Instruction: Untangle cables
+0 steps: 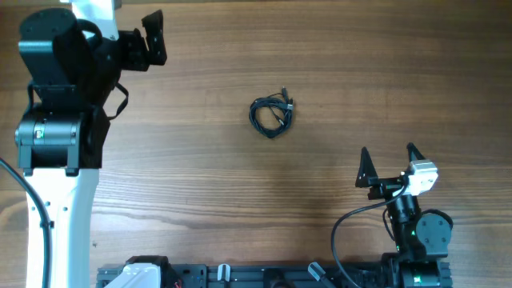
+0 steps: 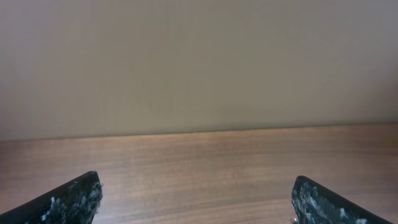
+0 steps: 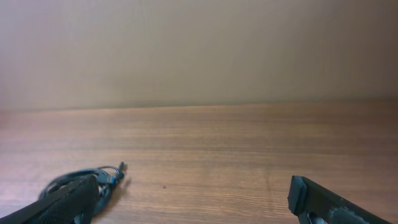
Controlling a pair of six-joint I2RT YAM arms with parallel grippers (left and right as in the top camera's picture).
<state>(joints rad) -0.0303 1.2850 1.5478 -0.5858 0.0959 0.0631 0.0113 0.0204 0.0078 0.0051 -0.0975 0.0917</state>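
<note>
We are seeing the cables lying coiled near the middle of the table. The left gripper is hanging over the table's far left part, the right gripper over its near right part. Both are standing wide apart and empty.

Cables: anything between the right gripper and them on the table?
Nothing visible. The cables lie coiled mid-table. The right gripper is open, off to one side and nearer the robot base, with only bare table between them. The right wrist view shows the same unobstructed wood.
</note>
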